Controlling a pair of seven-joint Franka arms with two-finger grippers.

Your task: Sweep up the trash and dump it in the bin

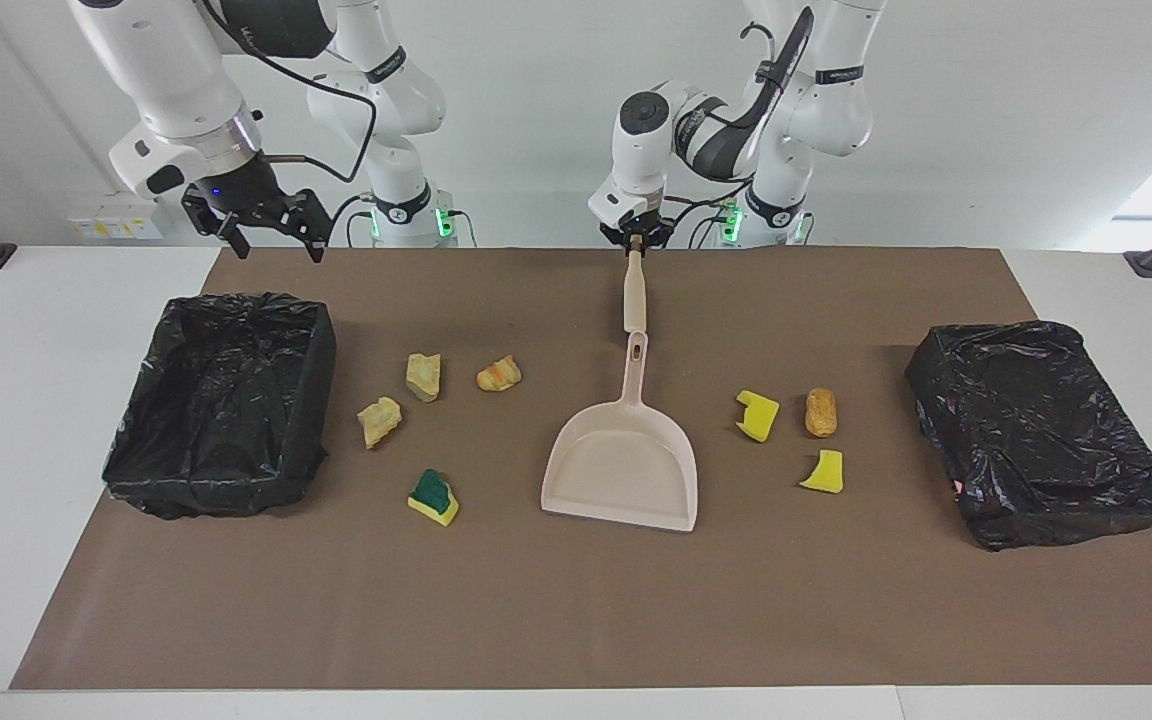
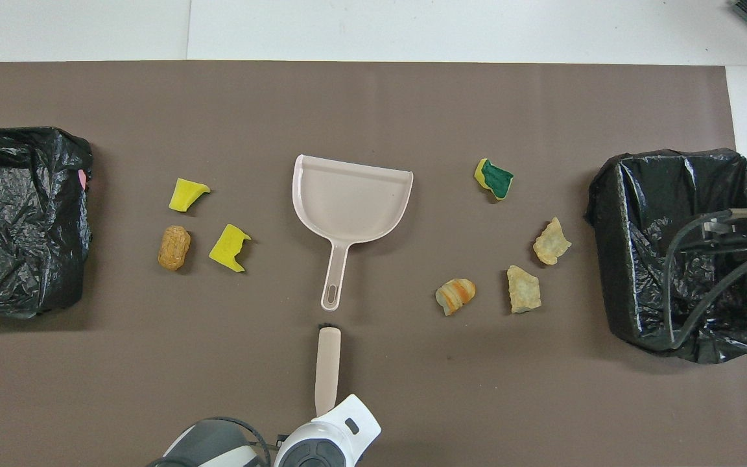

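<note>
Trash is in two clusters on the brown mat [image 1: 576, 620] covering the counter, dustpan [image 1: 624, 468] between them. Toward the right arm's end: two tan lumps [image 1: 423, 376] [image 1: 379, 421], an orange-striped lump [image 1: 498, 374], and the green-topped sponge [image 1: 433, 497], which lies farthest from the robots. Toward the left arm's end: two yellow sponge chunks [image 1: 756, 415] [image 1: 823, 472] and a tan bread-like lump [image 1: 820, 412]. All seven lie loose on the mat, none in the pan.

Dustpan lies flat, long axis running straight away from the robots: handle toward them, open mouth away. The brush [image 1: 635, 292] is in line with that axis, its bristle end just short of the pan handle's tip; whether the two touch is not readable.

Left gripper [image 1: 639, 238] pinches the brush at its top end, jaws pressed onto the handle, brush held roughly level. From it the three-piece cluster lies toward the left arm's end and farther out; that looks like the closer sweep for this arm.

Right gripper [image 1: 266, 225] hovers over the open lined bin [image 1: 221, 400] at its end of the counter, jaws spread, holding nothing. It is well apart from the pan handle, which it would likely need to take.

The other black-bagged bin [image 1: 1041, 430] shows no visible opening; looks covered or bundled.

Hidden: the bristles show only as a dark sliver in the overhead view [image 2: 328, 326], the left jaws are covered there by the wrist, and the right gripper is mostly cut off at the frame edge.
</note>
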